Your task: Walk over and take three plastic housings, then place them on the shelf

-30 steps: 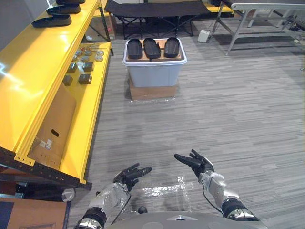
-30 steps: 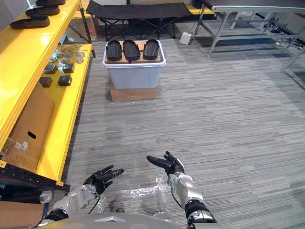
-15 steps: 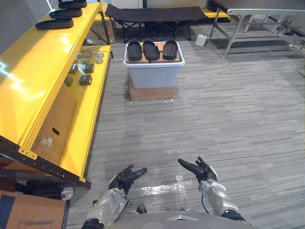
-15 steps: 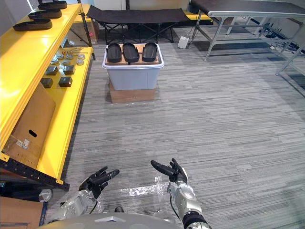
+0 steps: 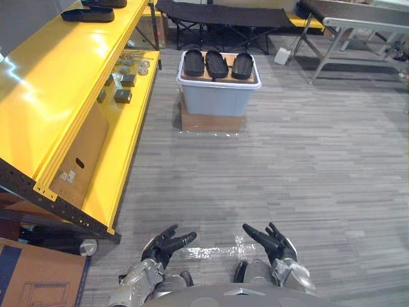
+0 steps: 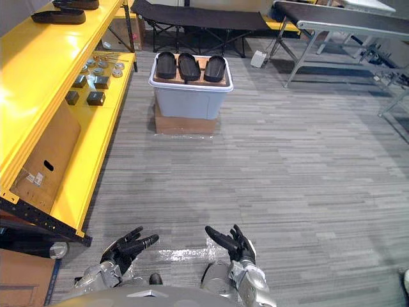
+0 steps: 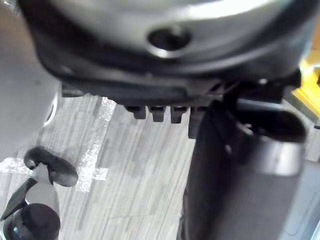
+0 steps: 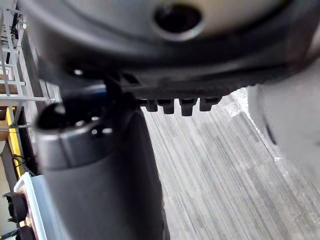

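- Left eye view looks down a grey plank floor [image 5: 307,160], with three black plastic housings [image 5: 216,64] lying side by side well ahead of the robot.
- These housings rest on a brown board [image 5: 218,77] laid over a grey bin [image 5: 216,99]; the bin stands on a flat cardboard box [image 5: 211,121].
- Along the robot's left runs a yellow shelf [image 5: 57,83]. Two similar dark shells [image 5: 87,14] lie at the far end of its top level, and small parts [image 5: 123,96] sit on the lower level, beside the bin.
- Low in the view, the left hand [image 5: 156,246] is raised over the floor with fingers spread and loosely extended, holding nothing.
- Beside it but apart, the right hand [image 5: 276,242] has its fingers fanned out and straight, also empty.
- Both hands are well apart from the housings and the shelf.
- A black folding cot [image 5: 223,13] stands beyond the bin.
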Robot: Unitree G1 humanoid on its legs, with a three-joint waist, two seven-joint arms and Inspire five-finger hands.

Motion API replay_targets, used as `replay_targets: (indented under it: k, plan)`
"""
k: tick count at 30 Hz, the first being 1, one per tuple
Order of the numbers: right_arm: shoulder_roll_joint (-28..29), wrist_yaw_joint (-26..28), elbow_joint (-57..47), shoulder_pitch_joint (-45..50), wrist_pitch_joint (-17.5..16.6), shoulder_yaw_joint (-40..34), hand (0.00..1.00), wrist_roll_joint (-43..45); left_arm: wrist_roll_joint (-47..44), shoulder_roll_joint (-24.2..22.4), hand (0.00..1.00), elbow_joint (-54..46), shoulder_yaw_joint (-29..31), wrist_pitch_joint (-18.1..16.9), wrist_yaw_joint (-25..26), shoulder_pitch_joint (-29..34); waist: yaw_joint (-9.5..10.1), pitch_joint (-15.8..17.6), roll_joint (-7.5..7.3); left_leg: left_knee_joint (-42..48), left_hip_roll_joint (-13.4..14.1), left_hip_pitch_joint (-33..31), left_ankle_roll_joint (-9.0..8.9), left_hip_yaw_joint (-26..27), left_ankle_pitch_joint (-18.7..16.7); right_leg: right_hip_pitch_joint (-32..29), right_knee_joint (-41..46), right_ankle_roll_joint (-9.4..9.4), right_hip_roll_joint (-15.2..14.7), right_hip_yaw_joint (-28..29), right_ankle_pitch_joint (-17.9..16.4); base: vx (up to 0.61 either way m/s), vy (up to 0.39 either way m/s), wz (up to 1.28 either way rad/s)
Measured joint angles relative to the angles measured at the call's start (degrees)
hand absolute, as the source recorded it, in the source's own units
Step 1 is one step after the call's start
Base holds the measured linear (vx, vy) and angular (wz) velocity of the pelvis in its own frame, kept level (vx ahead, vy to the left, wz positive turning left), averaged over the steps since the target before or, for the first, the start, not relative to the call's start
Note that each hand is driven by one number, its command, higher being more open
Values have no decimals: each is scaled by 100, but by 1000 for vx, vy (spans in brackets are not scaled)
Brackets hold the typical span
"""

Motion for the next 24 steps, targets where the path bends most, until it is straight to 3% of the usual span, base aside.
replay_targets:
  k: [1,3,5,6,8,9,10,11,12,13,14,15,16,17,20,21,22,23,24]
  plan:
    - [1,34,-1,39,-22,-5,100,-1,1,36,100,0,-4,50,0,-28,44,-2,-24,197,94,12,-166,4,-136,2,-418,-32,21,-41,288,198,-40,4]
    - [20,77,0,108,-91,-4,100,-1,0,50,100,1,-4,62,1,-12,72,-10,-40,451,221,58,-333,-16,-357,69,-630,-92,100,-41,531,277,-141,4]
    - [53,144,18,140,-101,-1,100,-1,-5,67,100,1,-8,66,21,-3,63,-17,-50,785,398,107,-555,-71,-684,229,-650,-244,242,-45,510,348,-254,5]
    - [53,205,20,151,-101,0,100,-7,-62,76,100,0,-4,65,58,-6,69,-38,-52,1055,538,96,-698,-77,-939,317,-495,-470,380,-49,359,362,-334,-4]
    - [-15,306,51,139,-100,-6,100,-27,-227,61,100,37,-8,82,109,29,63,-120,115,1488,942,89,-852,-65,-1164,419,-339,-633,690,-79,373,412,-351,-10]
    - [-73,312,83,119,-99,-21,100,-90,-300,-2,100,51,2,79,145,115,75,-192,303,2055,1276,-118,-849,52,-1142,443,-306,-785,935,-127,196,379,-307,-18]
    - [-134,324,126,51,-77,-6,100,-257,-463,-80,100,74,19,79,174,80,83,-142,386,3271,1717,-568,-662,214,-857,609,-407,-884,1129,-130,147,387,-324,-16]
    - [-173,340,122,42,-73,5,100,-289,-498,-125,100,65,41,50,193,82,85,-86,439,3908,1942,-844,-575,171,-725,802,-551,-939,1258,-129,118,373,-347,-15]
    - [-297,348,144,41,-31,3,100,-305,-571,-242,100,70,184,30,173,41,176,-10,482,4798,2012,-1223,-644,-143,-729,1169,-754,-1030,1421,-100,63,311,-244,-15]
    - [-316,348,147,36,-10,3,100,-320,-655,-284,100,67,250,25,166,27,227,-2,494,4989,1919,-1327,-680,-231,-759,1328,-837,-1073,1446,-51,34,388,-246,-37]
    - [-432,350,179,-30,-15,0,100,-437,-681,-341,100,52,307,-60,153,44,292,4,479,4953,1643,-1486,-659,-284,-798,1655,-1060,-1100,1463,23,11,384,-179,-57]
    - [-499,370,226,-144,-58,0,100,-512,-692,-391,100,5,347,-112,144,67,360,8,467,4474,1352,-1639,-651,-205,-804,1867,-1263,-1085,1466,147,22,362,-157,-61]
    - [-528,385,227,-204,-77,0,100,-512,-692,-428,100,-22,371,-157,144,76,390,12,467,4123,1230,-1736,-639,-142,-795,1940,-1326,-1082,1466,192,23,362,-106,-58]
    - [-563,395,228,-335,-114,-16,100,-512,-694,-485,100,-79,433,-221,117,104,409,25,462,3288,971,-1944,-643,-121,-719,2033,-1421,-1073,1466,237,30,417,-47,-45]
    - [-611,383,276,-473,-125,-10,100,-511,-722,-586,100,-193,517,-321,-12,118,501,108,411,1392,520,-2143,-717,-374,119,2274,-1487,-1059,1469,339,25,344,29,-30]
    - [-630,388,351,-484,-125,35,100,-508,-716,-601,100,-262,535,-353,-58,126,613,130,385,762,442,-2104,-835,-442,686,2488,-1605,-922,1495,464,-85,402,119,-38]
    - [-654,392,351,-483,-127,91,100,-506,-709,-614,100,-260,553,-368,-82,129,643,130,399,660,435,-2092,-828,-422,824,2581,-1634,-842,1516,507,-201,420,171,-46]
    - [-711,397,352,-480,-142,191,100,-500,-689,-658,100,-243,568,-405,-92,153,659,141,501,598,529,-2018,-721,-331,895,2776,-1613,-681,1601,558,-545,393,195,-24]
    - [-650,389,442,-511,-144,224,100,-499,-663,-632,100,-195,586,-433,-117,95,657,170,451,825,505,-1990,-169,-236,1326,2909,-1449,-629,1511,563,-903,478,235,-9]
